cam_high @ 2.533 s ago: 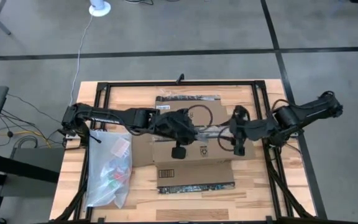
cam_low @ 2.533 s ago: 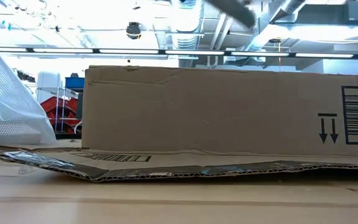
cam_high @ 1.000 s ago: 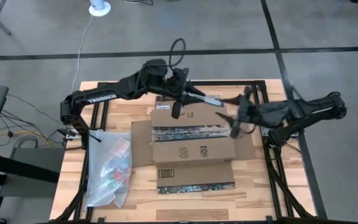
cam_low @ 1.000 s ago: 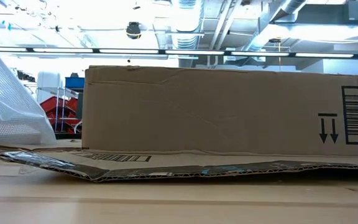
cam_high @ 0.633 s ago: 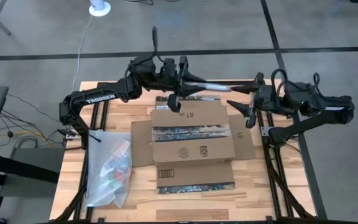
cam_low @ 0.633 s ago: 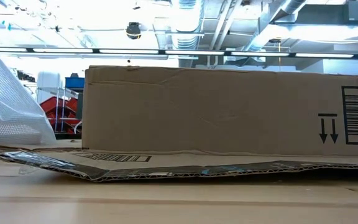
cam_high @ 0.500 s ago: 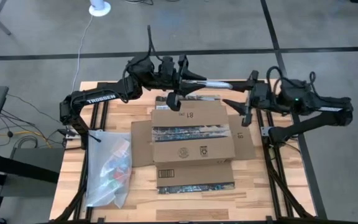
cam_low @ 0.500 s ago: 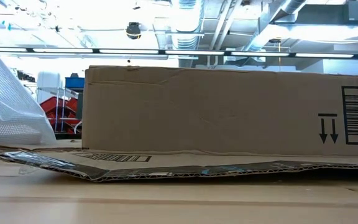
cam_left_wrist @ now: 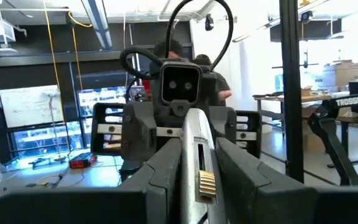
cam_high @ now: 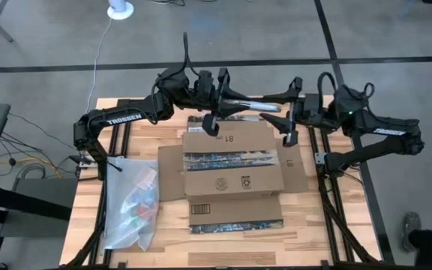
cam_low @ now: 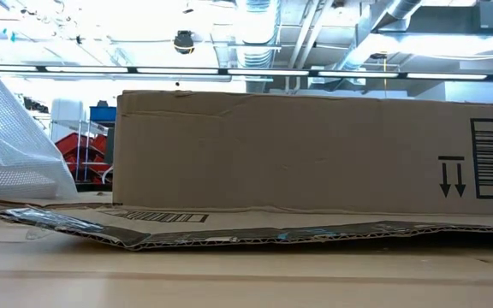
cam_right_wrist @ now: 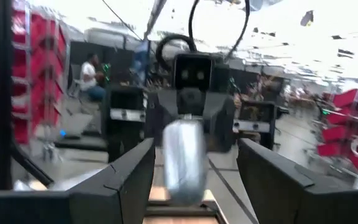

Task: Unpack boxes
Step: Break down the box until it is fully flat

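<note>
One cardboard box (cam_high: 232,169) printed "81", left claw (cam_high: 229,104) clamped on silver utility knife — right claw (cam_high: 276,112) apart.

The opened box (cam_high: 233,169) with its flaps spread fills the middle of the surface (cam_high: 313,232), and a clear bag (cam_high: 132,202) blocks the left side. Both claws, left claw (cam_high: 235,103) and right claw (cam_high: 276,111), crowd the air over the far edge with a silver object (cam_high: 252,106) between them. Bare wood lies along the near edge and the right side.
</note>
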You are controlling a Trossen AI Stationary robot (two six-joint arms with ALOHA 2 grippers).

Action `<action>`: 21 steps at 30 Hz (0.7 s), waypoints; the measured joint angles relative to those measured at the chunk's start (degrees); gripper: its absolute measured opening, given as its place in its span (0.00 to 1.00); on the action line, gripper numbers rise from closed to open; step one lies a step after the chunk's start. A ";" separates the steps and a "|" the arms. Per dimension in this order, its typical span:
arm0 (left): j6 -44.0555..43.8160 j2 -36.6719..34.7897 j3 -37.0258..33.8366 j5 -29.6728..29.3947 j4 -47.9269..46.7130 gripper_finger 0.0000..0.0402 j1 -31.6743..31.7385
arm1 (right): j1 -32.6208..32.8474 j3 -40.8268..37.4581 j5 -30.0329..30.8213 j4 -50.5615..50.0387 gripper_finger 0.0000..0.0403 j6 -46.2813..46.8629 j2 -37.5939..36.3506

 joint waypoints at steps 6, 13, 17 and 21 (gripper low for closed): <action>0.59 0.08 0.00 -0.23 0.59 0.17 -0.02 | -0.56 0.00 -1.52 2.33 0.52 0.24 3.35; 1.07 0.08 0.07 -0.10 0.05 0.17 -0.02 | -0.56 -0.02 -2.76 6.02 0.52 0.14 4.72; 1.55 0.01 0.07 -0.12 -0.64 0.17 -0.02 | -0.56 -0.02 -2.79 5.94 0.52 0.20 4.61; 2.14 0.10 0.04 -0.34 -1.51 0.17 -0.02 | -0.56 -0.02 -2.79 6.90 0.52 0.22 4.52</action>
